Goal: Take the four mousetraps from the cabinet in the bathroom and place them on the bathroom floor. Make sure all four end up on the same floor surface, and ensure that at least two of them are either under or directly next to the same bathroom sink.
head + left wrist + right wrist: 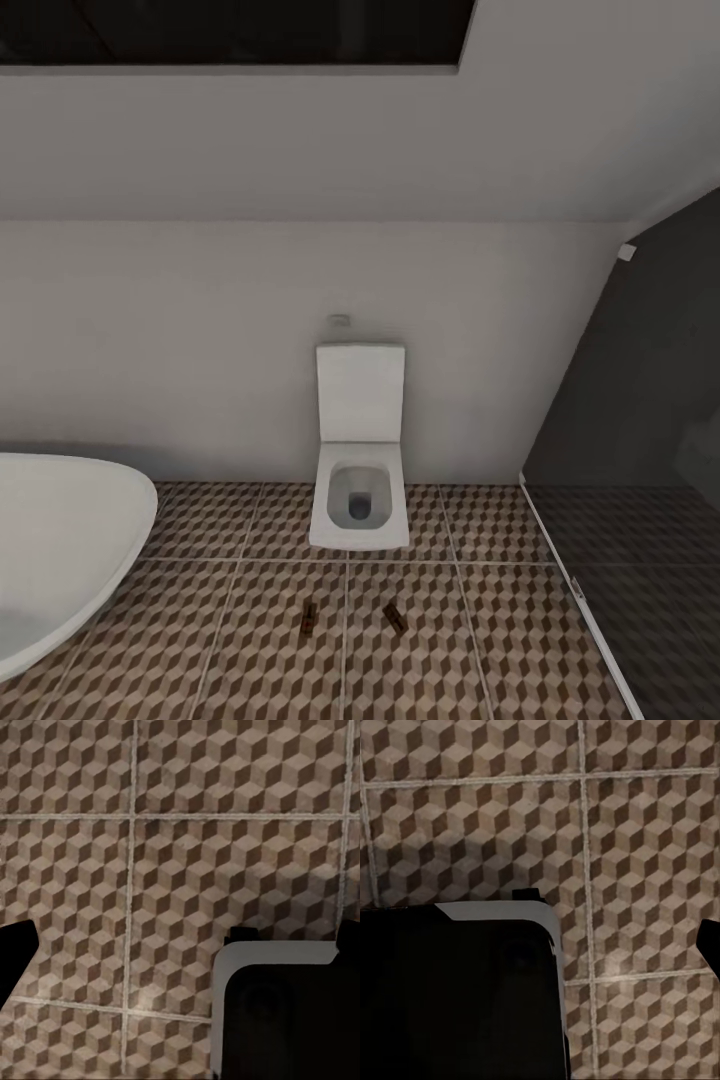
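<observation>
**Mousetraps on patterned tiles before the toilet**

Mousetraps lay in a pair on the bathroom floor (250,660) when our head camera looked down across the room: one mousetrap (310,618) sat just left of a pale grout line, the other mousetrap (395,616) just right of it, near each other but apart, both a short way in front of the white square toilet (359,495). Each showed as a small brown board with dark detail; finer features were too small for us to make out. The toilet stood against the pale back wall (200,350), its lid raised against the cistern. At the left edge we saw the curved rim of the white oval bathtub (70,540), resting on the same cube-pattern tiles. To the right, a dark glass panel (640,420) closed off a corner, the tiled floor behind it reading darker through it.

Our left wrist camera looked down on the cube-printed tiles (187,832), crossed by pale grout lines, with a dark, grey-edged block (289,1016) of our own machine in the foreground. Our right wrist camera showed the same tile pattern (645,832) and a similar dark block (457,994). Black shapes stood at the picture edges in both wrist views, but we could not tell whether the left or the right jaws were released or clenched.
</observation>
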`<state>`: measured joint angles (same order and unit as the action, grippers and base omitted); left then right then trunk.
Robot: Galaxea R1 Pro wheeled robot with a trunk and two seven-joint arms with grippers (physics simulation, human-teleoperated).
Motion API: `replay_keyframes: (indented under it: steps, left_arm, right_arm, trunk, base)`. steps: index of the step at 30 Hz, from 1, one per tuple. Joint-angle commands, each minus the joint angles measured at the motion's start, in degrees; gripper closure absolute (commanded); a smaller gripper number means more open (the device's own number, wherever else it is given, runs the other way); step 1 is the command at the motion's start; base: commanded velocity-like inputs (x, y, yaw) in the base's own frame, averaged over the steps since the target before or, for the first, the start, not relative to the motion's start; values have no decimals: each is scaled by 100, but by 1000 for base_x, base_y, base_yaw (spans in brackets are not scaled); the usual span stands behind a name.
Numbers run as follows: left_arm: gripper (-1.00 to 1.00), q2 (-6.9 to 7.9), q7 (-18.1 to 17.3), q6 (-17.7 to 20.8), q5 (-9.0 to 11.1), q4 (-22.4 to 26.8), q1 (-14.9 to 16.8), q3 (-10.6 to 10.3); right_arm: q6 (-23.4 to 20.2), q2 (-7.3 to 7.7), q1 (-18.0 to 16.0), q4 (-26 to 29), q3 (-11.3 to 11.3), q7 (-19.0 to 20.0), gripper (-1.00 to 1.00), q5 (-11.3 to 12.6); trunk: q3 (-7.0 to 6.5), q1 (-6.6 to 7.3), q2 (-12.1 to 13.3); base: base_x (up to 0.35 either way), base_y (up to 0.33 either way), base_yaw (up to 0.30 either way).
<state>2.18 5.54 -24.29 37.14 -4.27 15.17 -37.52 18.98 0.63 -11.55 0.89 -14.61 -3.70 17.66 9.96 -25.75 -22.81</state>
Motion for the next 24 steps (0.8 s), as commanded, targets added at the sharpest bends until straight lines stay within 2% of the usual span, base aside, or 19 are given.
replay_keyframes:
  steps: [1,9,16,24]
  left_arm:
    - [-100,11,26,127,-14,-13,-5,-35]
    - [-100,21,26,517,-14,-13,-88,-36]
    - [-100,34,26,592,-14,-13,-308,-31]
    - [-100,16,26,607,-14,-13,-391,-36]
  right_arm:
    - [6,-1,66,-1,-50,-14,-100,36]
    - [-2,-13,299,-1,-50,-11,-100,36]
    - [-15,-41,416,0,-52,-22,-100,43]
    - [-30,-42,438,6,-51,-34,-100,50]
  trunk:
    - [11,-3,-11]
    - [11,-3,-11]
    - [11,-3,-11]
    - [11,-3,-11]
  base:
    - [0,0,0]
    - [0,0,0]
    - [0,0,0]
    - [0,0,0]
